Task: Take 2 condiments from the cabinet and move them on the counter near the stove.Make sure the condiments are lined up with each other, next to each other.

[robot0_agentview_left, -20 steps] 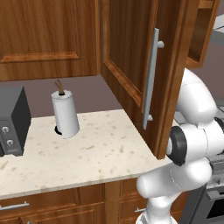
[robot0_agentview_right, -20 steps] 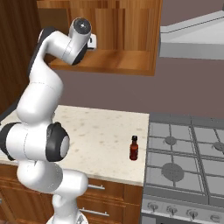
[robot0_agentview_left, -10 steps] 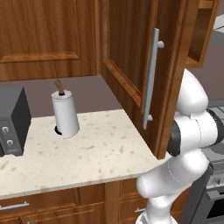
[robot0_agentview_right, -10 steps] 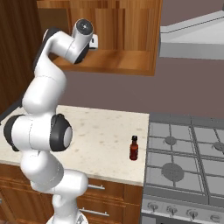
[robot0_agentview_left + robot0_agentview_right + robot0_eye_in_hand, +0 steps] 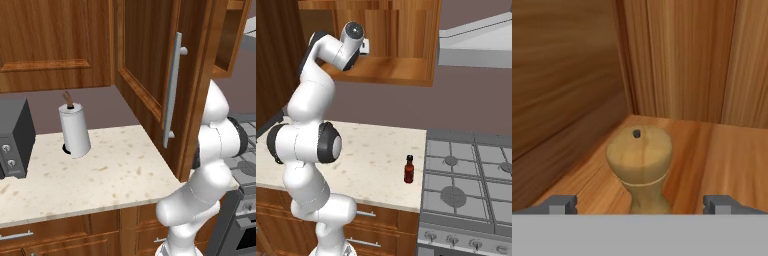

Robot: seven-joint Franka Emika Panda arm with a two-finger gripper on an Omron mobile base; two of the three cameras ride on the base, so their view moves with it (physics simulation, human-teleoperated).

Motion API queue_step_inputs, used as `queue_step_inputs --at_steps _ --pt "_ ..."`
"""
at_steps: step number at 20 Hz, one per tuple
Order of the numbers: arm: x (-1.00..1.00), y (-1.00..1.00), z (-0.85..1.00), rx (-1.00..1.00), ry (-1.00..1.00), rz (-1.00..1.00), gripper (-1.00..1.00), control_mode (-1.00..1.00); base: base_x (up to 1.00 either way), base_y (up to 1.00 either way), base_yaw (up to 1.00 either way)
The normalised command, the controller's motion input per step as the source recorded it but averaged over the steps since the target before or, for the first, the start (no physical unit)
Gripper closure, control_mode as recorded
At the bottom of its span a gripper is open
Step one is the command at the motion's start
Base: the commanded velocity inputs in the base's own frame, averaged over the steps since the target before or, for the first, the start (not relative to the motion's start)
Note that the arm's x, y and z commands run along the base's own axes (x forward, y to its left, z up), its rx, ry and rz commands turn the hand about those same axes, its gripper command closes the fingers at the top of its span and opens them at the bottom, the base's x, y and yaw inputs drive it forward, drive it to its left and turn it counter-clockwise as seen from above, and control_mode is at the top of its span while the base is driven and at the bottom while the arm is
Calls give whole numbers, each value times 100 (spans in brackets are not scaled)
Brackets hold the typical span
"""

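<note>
My end effector (image 5: 640, 204) is spread fully wide and empty, its 2 dark tips flanking the tan knob-topped wooden shaker (image 5: 640, 167) (not touching it) on the floor of the reddish-brown wooden wall cabinet (image 5: 387, 70). The dark red-brown bottle with black cap (image 5: 409, 169) stands upright on the beige speckled stone worktop (image 5: 371, 160), just beside the grey gridded stove (image 5: 468, 180).

Even, soft light; low-res render.

Arm folded up high, elbow bent, wrist reaching forward at upper level. Tool (image 5: 640, 205) wide open, fingertips (image 5: 562, 204) level, spread either side, nothing gripped between them.
</note>
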Motion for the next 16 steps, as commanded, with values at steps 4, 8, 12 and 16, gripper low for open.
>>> queue_step_inputs --at_steps 4,8,12,16 --pt "32 7 0 0 0 0 -100 -100 0 0 0" --pt "30 7 0 0 0 0 -100 -100 0 0 0" --pt "12 6 0 0 0 0 -100 -100 0 0 0" --pt "0 0 0 0 0 0 -100 -100 0 0 0"
